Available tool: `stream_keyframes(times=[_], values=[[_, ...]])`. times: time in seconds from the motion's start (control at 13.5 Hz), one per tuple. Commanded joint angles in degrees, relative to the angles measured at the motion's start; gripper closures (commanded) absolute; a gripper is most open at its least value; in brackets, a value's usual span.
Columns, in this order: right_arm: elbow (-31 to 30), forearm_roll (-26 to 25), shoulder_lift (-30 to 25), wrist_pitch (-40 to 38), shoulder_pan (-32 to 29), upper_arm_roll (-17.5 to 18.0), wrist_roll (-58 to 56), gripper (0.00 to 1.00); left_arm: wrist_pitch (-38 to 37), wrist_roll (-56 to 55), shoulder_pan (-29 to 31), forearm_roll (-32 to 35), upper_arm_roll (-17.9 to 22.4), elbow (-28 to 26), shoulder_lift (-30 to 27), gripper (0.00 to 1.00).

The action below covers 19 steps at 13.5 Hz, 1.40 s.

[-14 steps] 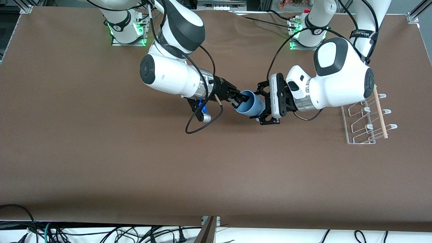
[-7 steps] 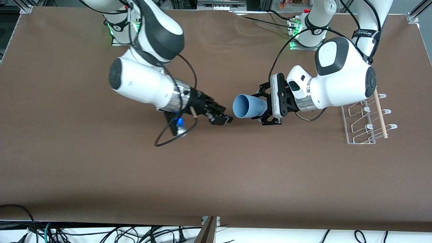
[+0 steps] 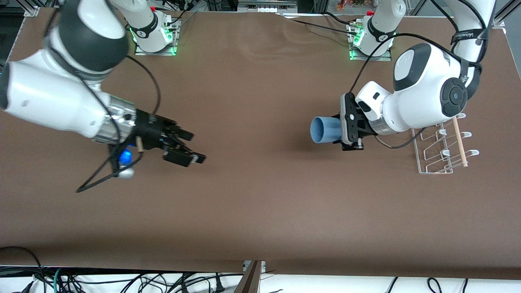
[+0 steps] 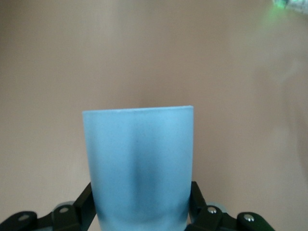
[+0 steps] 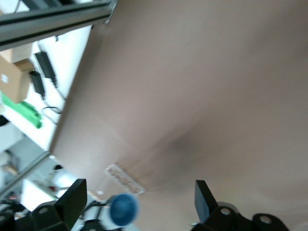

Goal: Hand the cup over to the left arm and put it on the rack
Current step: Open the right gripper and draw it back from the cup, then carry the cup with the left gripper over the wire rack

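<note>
The light-blue cup (image 3: 325, 130) hangs on its side over the table, its mouth turned toward the right arm's end. My left gripper (image 3: 341, 131) is shut on the cup's base. In the left wrist view the cup (image 4: 139, 163) fills the space between the black fingers (image 4: 83, 204). The white wire rack (image 3: 435, 146) with its wooden dowel (image 3: 458, 138) stands at the left arm's end of the table, beside the left arm's wrist. My right gripper (image 3: 194, 147) is open and holds nothing, over the table toward the right arm's end. Its wrist view shows the open gripper (image 5: 139, 188), the distant cup (image 5: 123, 209) and the rack (image 5: 124, 178).
The brown table (image 3: 260, 203) stretches bare between the two arms. Both arm bases (image 3: 154, 28) with green lights stand along the edge farthest from the front camera. Cables (image 3: 122, 280) lie below the table's nearest edge.
My right gripper let go of the cup's rim, opened, and drew away toward its own end of the table. The left arm carried the cup a little closer to the rack.
</note>
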Motion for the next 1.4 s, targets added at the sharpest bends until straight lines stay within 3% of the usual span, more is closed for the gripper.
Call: stream_keyframes(times=[0.0, 0.22, 0.37, 0.59, 0.81, 0.89, 1.03, 1.18, 1.33], values=[[-0.83, -6.98, -1.95, -10.56, -1.1, -1.77, -7.61, 0.01, -5.13, -5.28, 0.65, 11.78, 1.08, 1.64, -0.8, 1.0], [-3.54, -22.17, -3.62, -18.77, -0.93, -1.61, -16.4, 0.01, -14.43, -10.74, 0.74, 29.79, 1.88, 4.55, -0.89, 1.0], [-9.85, -27.47, -7.91, -18.26, -0.84, -1.61, -24.12, 0.02, -19.88, -14.17, 0.48, 41.83, 1.7, 4.99, -0.72, 1.0], [-19.24, -28.02, -14.94, -14.94, -0.93, -3.01, -31.79, 0.02, -32.0, -19.62, -0.23, 56.61, 1.35, 3.85, 0.86, 1.0], [-37.77, -29.25, -26.7, -1.6, -0.93, -3.01, -34.17, 0.02, -37.56, -25.67, 0.3, 67.71, 1.79, 3.14, 6.3, 1.0], [-41.14, -29.43, -29.27, 0.27, -1.01, -3.19, -36.18, 0.02, -40.53, -28.05, 0.47, 70.87, 1.7, 2.71, 7.97, 1.0], [-41.35, -29.43, -30.26, 0.11, -1.1, -8.08, -44.15, 0.02, -41.45, -28.95, 0.56, 77.2, 1.53, -2.19, 9.48, 1.0], [-40.47, -29.34, -30.96, 0.03, -1.01, -12.66, -50.76, 0.02, -40.83, -29.22, 1.87, 78.72, 1.35, -8.25, 8.61, 1.0], [-39.07, -29.43, -30.7, 0.03, -1.1, -13.82, -51.49, 0.02, -39.52, -29.3, 2.14, 78.72, 1.26, -13.18, 6.5, 1.0]])
